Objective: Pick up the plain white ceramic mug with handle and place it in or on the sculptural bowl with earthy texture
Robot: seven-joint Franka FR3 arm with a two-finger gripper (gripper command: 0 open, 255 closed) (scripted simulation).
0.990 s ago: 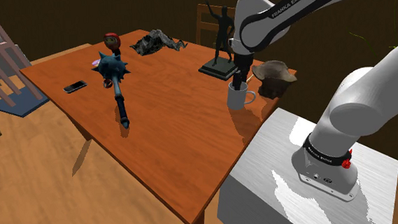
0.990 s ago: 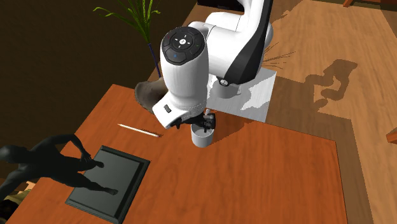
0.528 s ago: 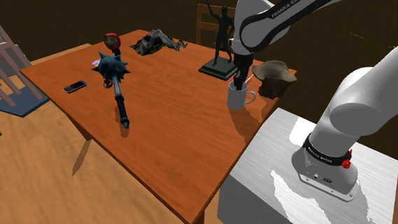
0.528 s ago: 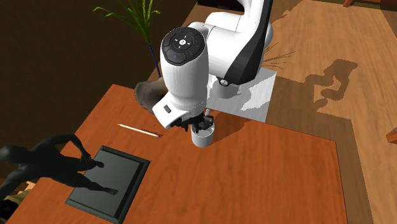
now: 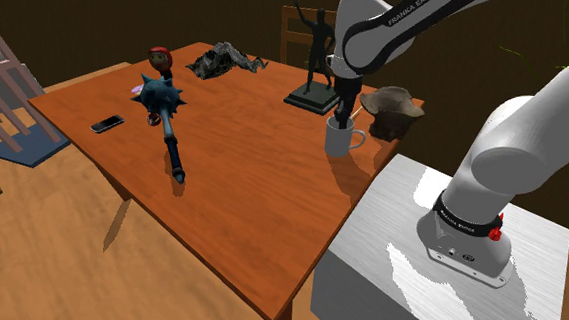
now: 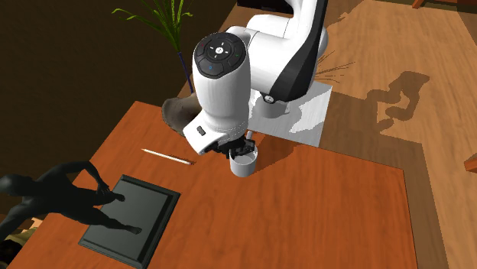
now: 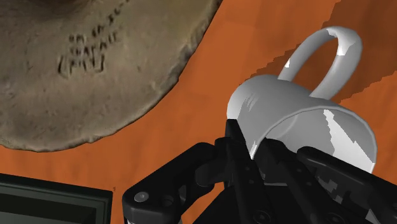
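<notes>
The white mug (image 5: 344,139) stands on the wooden table (image 5: 233,177) near its edge by the stand, handle toward the stand, with the brown rough bowl (image 5: 392,111) just beyond the mug. My gripper (image 5: 343,118) comes down from above and is shut on the mug's rim. In the wrist view the black fingers (image 7: 238,147) clasp the wall of the mug (image 7: 299,118), one inside and one outside, with the bowl (image 7: 95,70) close beside it. From the second exterior view the mug (image 6: 244,163) sits under my gripper (image 6: 241,151), and the bowl (image 6: 176,113) is partly hidden behind the arm.
A black figure statue (image 5: 316,67) on a dark base stands just past the mug. A spiked mace (image 5: 166,118), a phone (image 5: 107,123), a red-topped object (image 5: 160,60) and a dark crumpled thing (image 5: 223,60) lie farther off. A thin stick (image 6: 168,157) lies near the bowl.
The fingers have closed onto the mug's rim. The arm and the mug have stayed where they were.
</notes>
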